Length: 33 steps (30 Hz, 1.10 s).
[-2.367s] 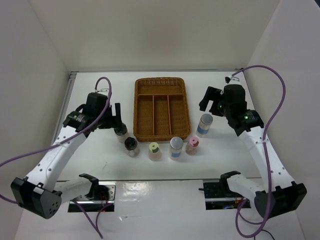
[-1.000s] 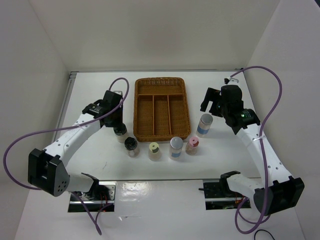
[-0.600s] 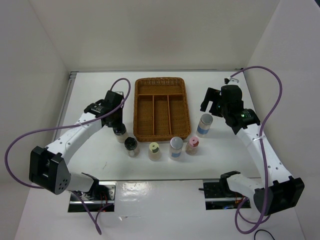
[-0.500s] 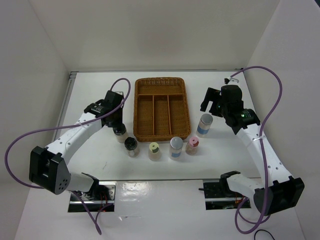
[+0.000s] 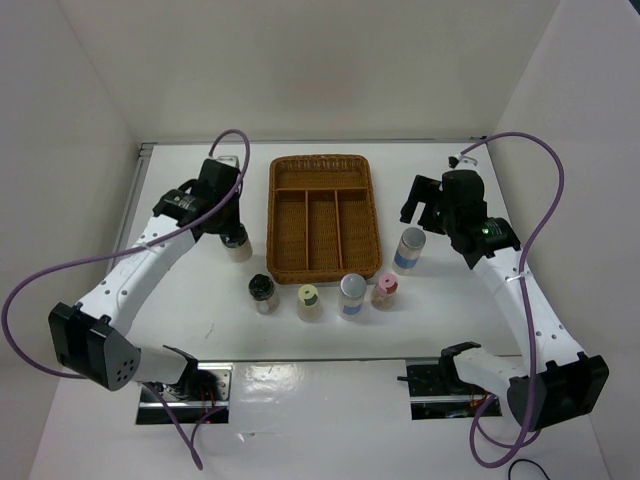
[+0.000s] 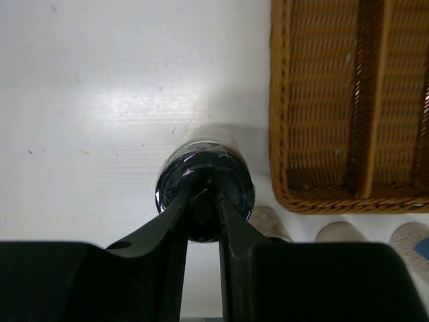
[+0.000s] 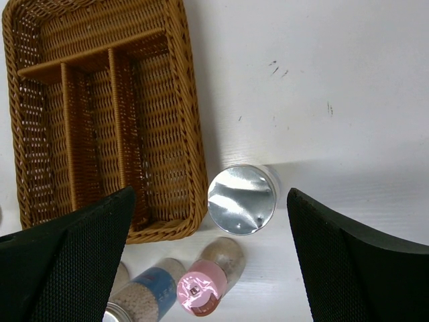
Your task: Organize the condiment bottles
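My left gripper (image 5: 231, 230) is shut on the black cap of a clear shaker (image 5: 240, 250), just left of the wicker tray (image 5: 275, 215). In the left wrist view the fingers (image 6: 175, 213) pinch the cap's centre knob of that shaker (image 6: 232, 176). Along the tray's near edge stand a second dark-capped shaker (image 5: 263, 292), a yellow-capped bottle (image 5: 309, 300), a grey-topped white cylinder (image 5: 351, 295) and a pink-capped bottle (image 5: 385, 289). My right gripper (image 5: 418, 212) hangs open over another blue-labelled cylinder (image 5: 409, 249); its silver top (image 7: 241, 199) shows between the wide-apart pads (image 7: 87, 235).
The wicker tray (image 7: 191, 134) has one crosswise compartment at the far end and three long ones, all with nothing in them. The right wrist view also shows the pink-capped bottle (image 7: 198, 296) and the blue-labelled cylinder (image 7: 144, 292). White walls enclose the table on three sides.
The left gripper closed on the shaker's cap and moved with it toward the far side, alongside the tray's left wall. The right arm has stayed still.
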Available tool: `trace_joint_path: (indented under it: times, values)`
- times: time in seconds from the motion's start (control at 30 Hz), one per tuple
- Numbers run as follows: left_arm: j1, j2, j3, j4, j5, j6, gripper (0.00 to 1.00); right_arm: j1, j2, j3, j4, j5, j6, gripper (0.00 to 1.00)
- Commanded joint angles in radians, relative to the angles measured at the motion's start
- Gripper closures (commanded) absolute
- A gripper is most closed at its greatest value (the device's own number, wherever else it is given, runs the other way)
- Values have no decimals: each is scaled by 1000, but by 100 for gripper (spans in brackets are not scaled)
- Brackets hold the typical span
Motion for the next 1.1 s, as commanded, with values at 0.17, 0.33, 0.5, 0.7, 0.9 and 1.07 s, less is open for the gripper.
trace_joint_path:
  times: [0.17,0.33,0.5,0.7,0.9,1.07]
  values:
    - [-4,22,222,-4,-55,13,99,6,12,46,38,1,4,2]
    - [-4,111,373,8,-5,35,99,6,32,69,38,11,-16,2]
    - [-14,193,462,46,32,65,99,6,52,60,57,29,-27,2]
    - [-34,323,538,77,50,85,99,-23,33,40,89,18,-27,2]
    - [-70,429,630,88,63,85,98,-57,56,20,89,-14,-27,2]
    - [-79,480,662,108,63,85,98,-66,47,0,89,-23,-18,2]
